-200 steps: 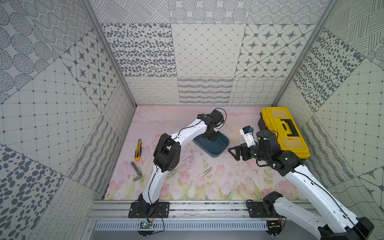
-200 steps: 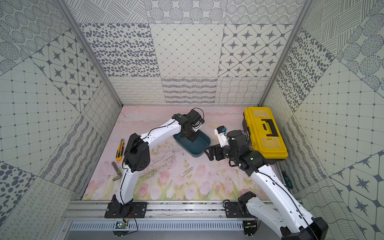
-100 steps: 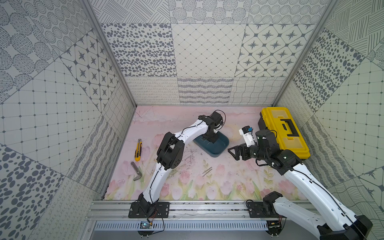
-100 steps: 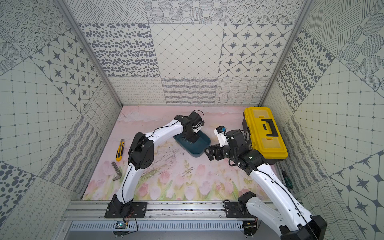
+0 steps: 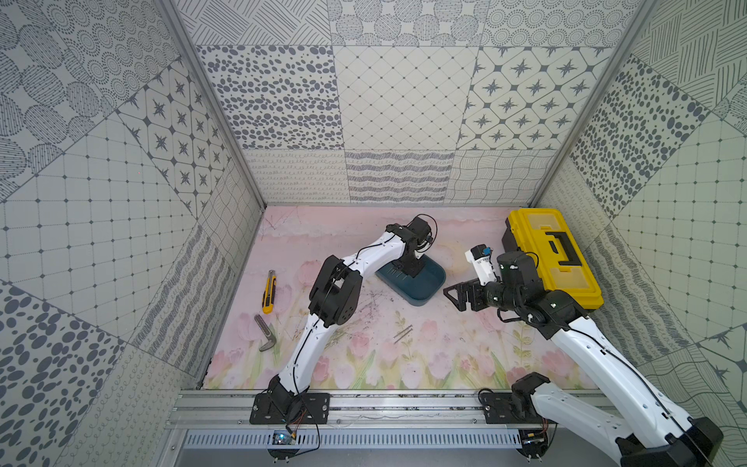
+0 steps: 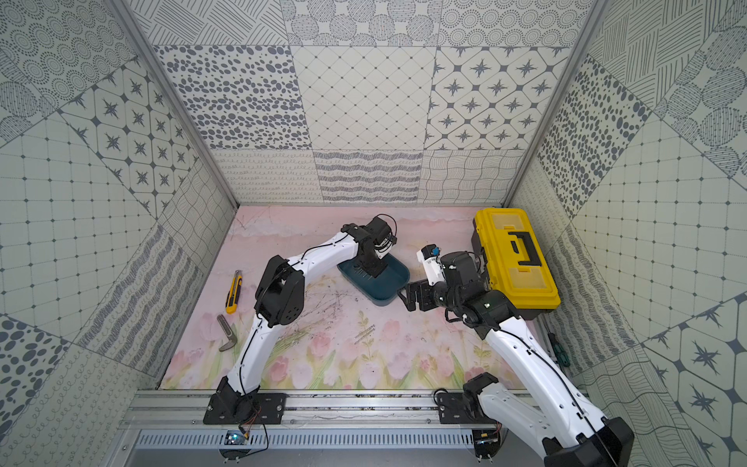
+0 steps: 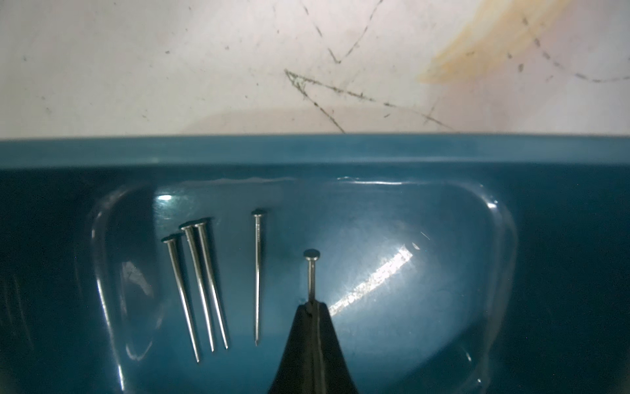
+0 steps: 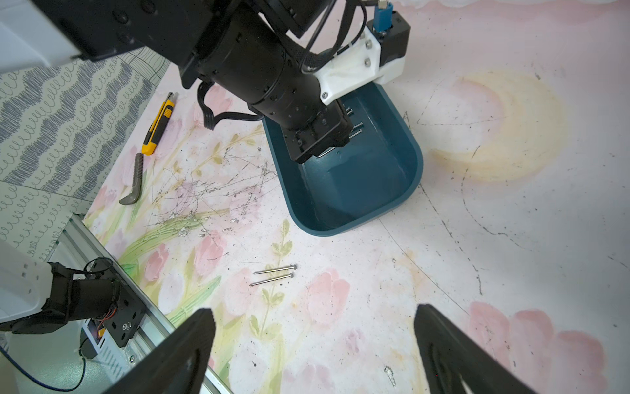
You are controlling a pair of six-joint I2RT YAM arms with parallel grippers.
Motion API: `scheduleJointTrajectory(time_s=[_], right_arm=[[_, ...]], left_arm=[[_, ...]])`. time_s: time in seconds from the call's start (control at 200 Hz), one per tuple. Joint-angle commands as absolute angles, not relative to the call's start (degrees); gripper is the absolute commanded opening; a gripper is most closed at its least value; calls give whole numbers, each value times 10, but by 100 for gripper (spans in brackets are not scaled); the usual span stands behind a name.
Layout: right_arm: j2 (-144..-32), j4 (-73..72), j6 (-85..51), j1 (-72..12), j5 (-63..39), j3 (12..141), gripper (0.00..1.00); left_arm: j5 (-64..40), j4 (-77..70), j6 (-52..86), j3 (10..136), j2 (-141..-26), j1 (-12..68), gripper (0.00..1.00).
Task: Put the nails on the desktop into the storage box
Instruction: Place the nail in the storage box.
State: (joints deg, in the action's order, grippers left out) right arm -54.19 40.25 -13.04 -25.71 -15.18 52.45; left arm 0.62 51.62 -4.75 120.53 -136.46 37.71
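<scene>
The dark teal storage box (image 5: pixel 425 298) (image 6: pixel 389 298) sits mid-desktop (image 5: pixel 444 356). My left gripper (image 5: pixel 408 270) (image 7: pixel 312 304) reaches down into it, shut on one nail (image 7: pixel 311 273) that sticks out past its tips just above the box floor. Several more nails (image 7: pixel 201 290) lie side by side on that floor below the rim (image 7: pixel 306 150). Two nails (image 5: pixel 403 334) (image 6: pixel 365 334) (image 8: pixel 274 274) lie together on the desktop in front of the box. My right gripper (image 5: pixel 454 297) (image 8: pixel 313 310) hovers open and empty to the right of the box.
A yellow toolbox (image 5: pixel 551 254) stands at the back right, close behind my right arm. A yellow utility knife (image 5: pixel 268 286) and a grey bent metal tool (image 5: pixel 264 339) lie at the left. The metal rail (image 5: pixel 404 408) borders the front edge.
The left arm's elbow has shifted slightly to the right while its gripper stays low in the box. The right arm has hardly moved.
</scene>
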Motion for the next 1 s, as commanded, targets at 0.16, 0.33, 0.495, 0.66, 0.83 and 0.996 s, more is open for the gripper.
scheduleJointTrajectory(time_s=[0.16, 0.33, 0.495, 0.66, 0.83, 0.996], right_arm=[[-548, 384, -122, -252, -162, 520, 97], [-548, 384, -119, -247, -164, 520, 97], [-550, 383, -119, -244, -170, 518, 97], [-551, 381, -119, -243, -171, 519, 97], [-551, 381, -119, -241, -173, 517, 97], [-550, 381, -120, -240, -173, 517, 97]], left_arm=[[15, 535, -71, 1229, -1385, 375, 0], [26, 545, -75, 1236, -1392, 374, 0], [32, 545, -76, 1237, -1396, 374, 0], [35, 547, -76, 1240, -1403, 374, 0], [38, 548, -77, 1243, -1408, 374, 0], [40, 549, -77, 1244, -1409, 373, 0]])
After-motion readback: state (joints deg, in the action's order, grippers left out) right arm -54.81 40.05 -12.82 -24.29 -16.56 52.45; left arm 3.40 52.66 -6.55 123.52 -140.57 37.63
